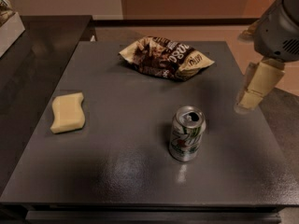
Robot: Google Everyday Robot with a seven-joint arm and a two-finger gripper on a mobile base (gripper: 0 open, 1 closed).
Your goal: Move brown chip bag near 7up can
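Note:
The brown chip bag [166,57] lies crinkled at the far middle of the dark grey table [117,171]. The 7up can [187,133] stands upright in front of it, towards the near right, with its pull-tab top showing. The bag and the can are well apart. My gripper [246,102] hangs from the grey arm [279,29] at the table's right edge. It is to the right of both the bag and the can, touches neither and holds nothing.
A pale-yellow wavy sponge [68,112] lies on the left part of the table. A dark counter [32,36] adjoins the table at the far left, with a white box [9,24] on it. Tan floor lies beyond the far edge.

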